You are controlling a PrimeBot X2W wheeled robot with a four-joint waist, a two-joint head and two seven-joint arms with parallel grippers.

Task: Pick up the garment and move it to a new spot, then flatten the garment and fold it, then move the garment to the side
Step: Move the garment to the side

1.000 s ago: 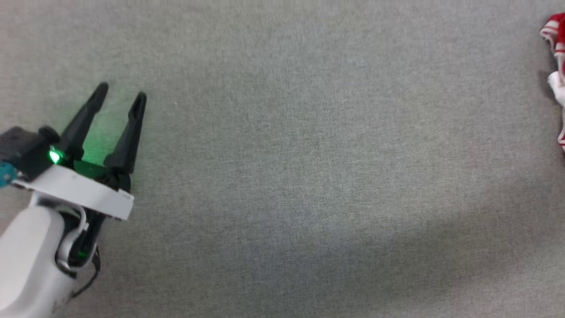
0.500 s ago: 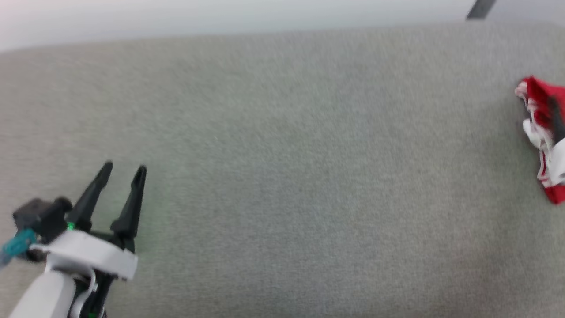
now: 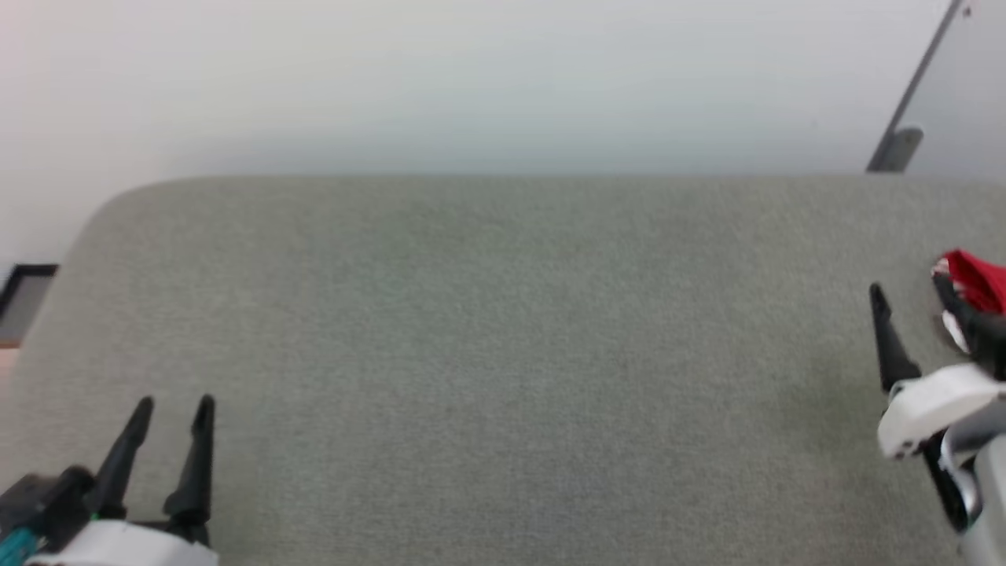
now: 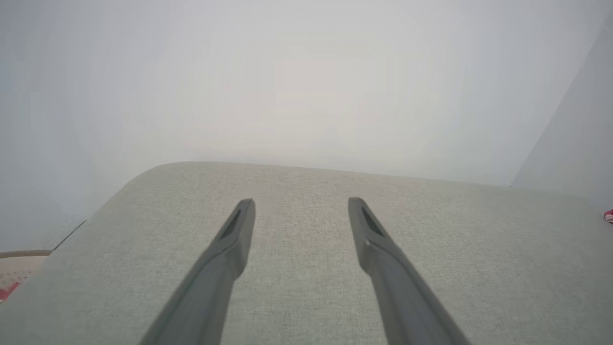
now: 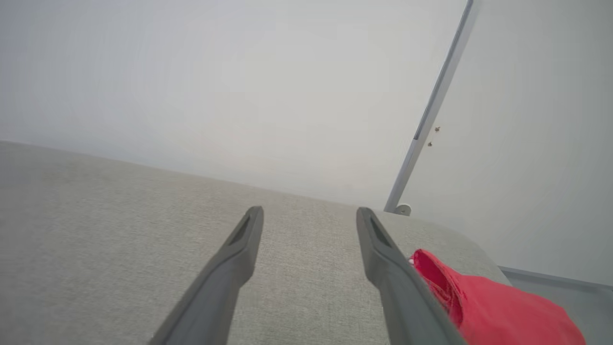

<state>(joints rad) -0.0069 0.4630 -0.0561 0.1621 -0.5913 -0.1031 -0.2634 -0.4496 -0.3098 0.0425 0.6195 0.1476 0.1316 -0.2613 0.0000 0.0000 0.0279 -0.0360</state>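
Left pincer [image 3: 174, 404] & right pincer [image 3: 909, 289] both spread wide w/ nothing held, over grey fabric surface [image 3: 503, 354]; red garment [image 5: 488, 306] folded at its right edge, just beside right pincer's outer finger, contact unclear

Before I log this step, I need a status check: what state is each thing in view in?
garment: folded in a bundle at the right end of the grey cushion, not gripped.
right gripper: open, holding nothing, right beside the garment.
left gripper: open, holding nothing, over the cushion's left part.
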